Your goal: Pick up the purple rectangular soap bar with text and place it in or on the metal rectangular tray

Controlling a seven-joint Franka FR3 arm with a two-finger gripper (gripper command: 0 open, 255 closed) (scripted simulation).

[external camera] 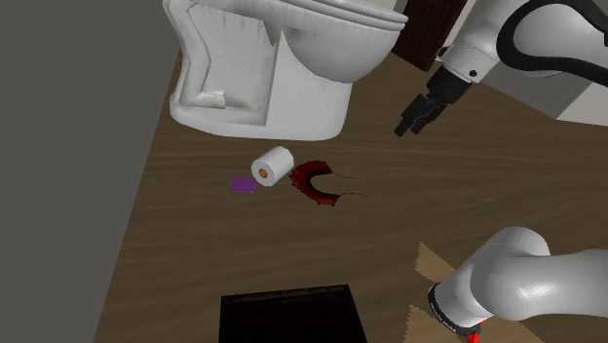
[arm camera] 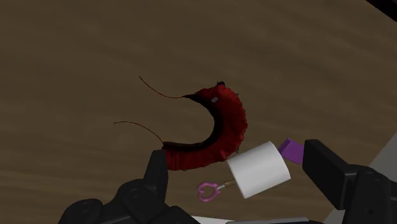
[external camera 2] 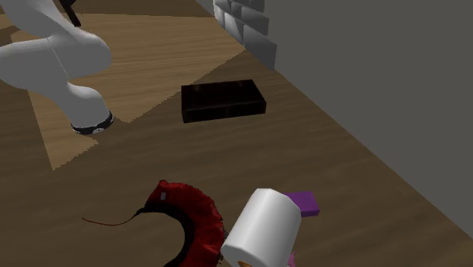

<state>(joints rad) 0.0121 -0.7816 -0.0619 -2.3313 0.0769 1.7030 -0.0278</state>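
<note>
A small purple soap bar lies flat on the wood floor, just beside a white paper roll. In the second exterior view the soap bar pokes out from behind the roll. The tray is a dark rectangular box at the shoulder view's bottom edge; its side wall looks almost black. My gripper hangs in the air to the shoulder view's right of the roll, well above the floor. In the wrist view the gripper is open and holds nothing, with the soap bar far below by the roll.
A white toilet stands behind the soap. A dark red curved thing with thin cords lies next to the roll. A small pink looped object lies by the roll. A grey wall bounds the floor on the shoulder view's left.
</note>
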